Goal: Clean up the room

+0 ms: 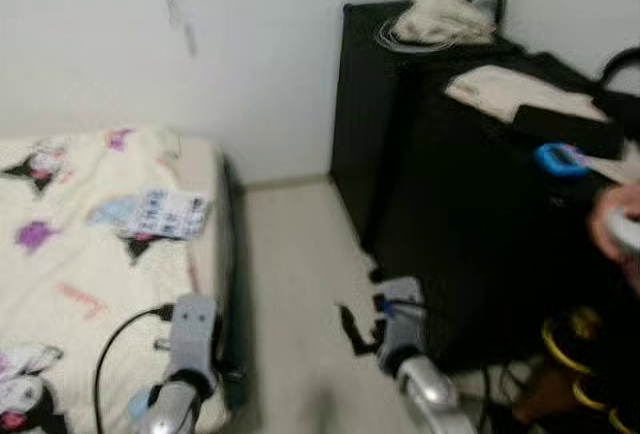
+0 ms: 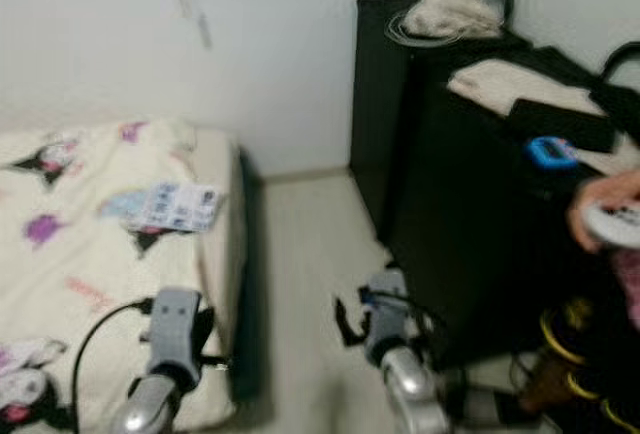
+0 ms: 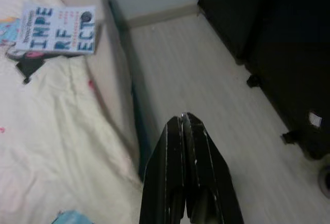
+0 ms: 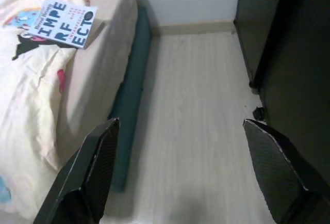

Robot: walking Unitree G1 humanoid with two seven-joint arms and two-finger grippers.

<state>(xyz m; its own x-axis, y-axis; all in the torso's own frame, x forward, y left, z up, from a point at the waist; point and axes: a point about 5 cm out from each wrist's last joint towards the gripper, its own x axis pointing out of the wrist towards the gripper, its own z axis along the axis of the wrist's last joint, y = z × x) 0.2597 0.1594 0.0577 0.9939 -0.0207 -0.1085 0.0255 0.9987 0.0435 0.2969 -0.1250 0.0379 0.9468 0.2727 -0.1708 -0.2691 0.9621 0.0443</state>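
A white book with blue lettering (image 1: 165,213) lies flat on the bed (image 1: 70,284), near its right edge; it also shows in the wrist views (image 3: 58,29) (image 4: 66,23). My left gripper (image 3: 184,122) is shut and empty, held low over the bed's near corner. Over the pale floor, between bed and black cabinet, my right gripper (image 4: 180,131) stands open with nothing between its fingers (image 4: 98,157). Both arms (image 1: 190,354) (image 1: 405,354) sit low in the eye views, well short of the book.
A tall black cabinet (image 1: 450,204) stands at the right with cloths, a white item (image 1: 440,19) and a blue object (image 1: 560,159) on top. A person's hand (image 1: 615,234) holds a white thing at the far right. Yellow trim shows on the person's black clothing. A black cable (image 1: 115,344) loops over the bed.
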